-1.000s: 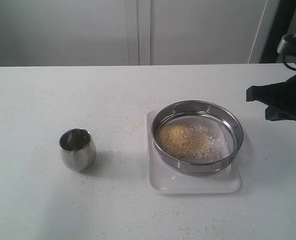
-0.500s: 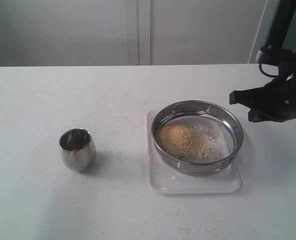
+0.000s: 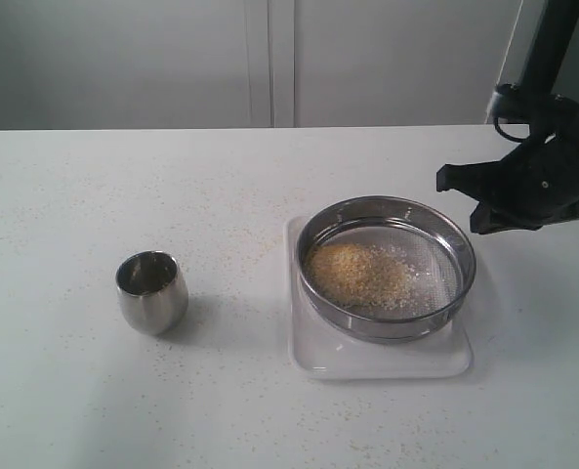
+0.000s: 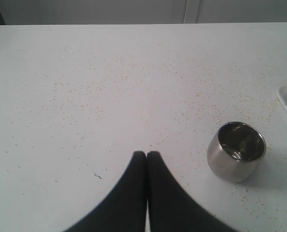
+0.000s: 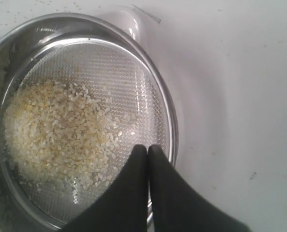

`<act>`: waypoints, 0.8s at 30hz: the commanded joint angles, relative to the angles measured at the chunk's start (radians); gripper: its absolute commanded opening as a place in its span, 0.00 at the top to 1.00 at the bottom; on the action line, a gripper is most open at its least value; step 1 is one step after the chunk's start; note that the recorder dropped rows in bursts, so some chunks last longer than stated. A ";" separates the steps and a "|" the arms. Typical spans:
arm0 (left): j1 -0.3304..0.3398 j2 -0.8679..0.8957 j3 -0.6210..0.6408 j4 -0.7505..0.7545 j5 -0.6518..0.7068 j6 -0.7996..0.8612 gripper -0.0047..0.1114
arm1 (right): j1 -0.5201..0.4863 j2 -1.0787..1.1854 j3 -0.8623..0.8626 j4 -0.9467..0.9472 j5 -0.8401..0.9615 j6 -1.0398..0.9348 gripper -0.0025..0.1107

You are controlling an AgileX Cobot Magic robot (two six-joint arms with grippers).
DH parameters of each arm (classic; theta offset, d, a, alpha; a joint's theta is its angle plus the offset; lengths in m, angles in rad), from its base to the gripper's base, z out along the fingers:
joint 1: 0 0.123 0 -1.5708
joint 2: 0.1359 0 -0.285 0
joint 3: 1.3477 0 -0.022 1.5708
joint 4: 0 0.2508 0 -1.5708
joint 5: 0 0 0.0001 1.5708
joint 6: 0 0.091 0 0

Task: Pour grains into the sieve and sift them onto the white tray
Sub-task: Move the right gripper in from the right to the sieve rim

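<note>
A white table (image 3: 172, 176), dusted with stray specks, carries a white tray (image 3: 377, 363) right of its middle, edges squared to the table's edges. The round steel sieve (image 3: 387, 266) sits level on the tray, open side up, pushed toward the tray's far edge, so a bare strip shows along the near edge. The grains (image 3: 359, 276) lie heaped on the left half of the mesh. A small steel cup (image 3: 152, 291) stands upright, well apart, toward the table's left. The right gripper (image 5: 148, 149) hangs near the sieve's right rim, fingers pressed together, holding nothing. The left gripper (image 4: 146, 154) is likewise pressed together above bare table near the cup.
</note>
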 commanded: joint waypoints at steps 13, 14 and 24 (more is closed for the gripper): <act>0.002 -0.008 0.005 -0.004 0.004 0.002 0.96 | 0.001 0.152 -0.078 -0.067 0.046 0.007 0.70; 0.002 -0.008 0.005 -0.004 0.004 0.002 0.96 | 0.001 0.160 -0.078 -0.067 0.044 0.007 0.70; 0.002 -0.008 0.005 -0.004 0.004 0.002 0.96 | 0.001 0.221 -0.078 -0.067 0.022 0.018 0.70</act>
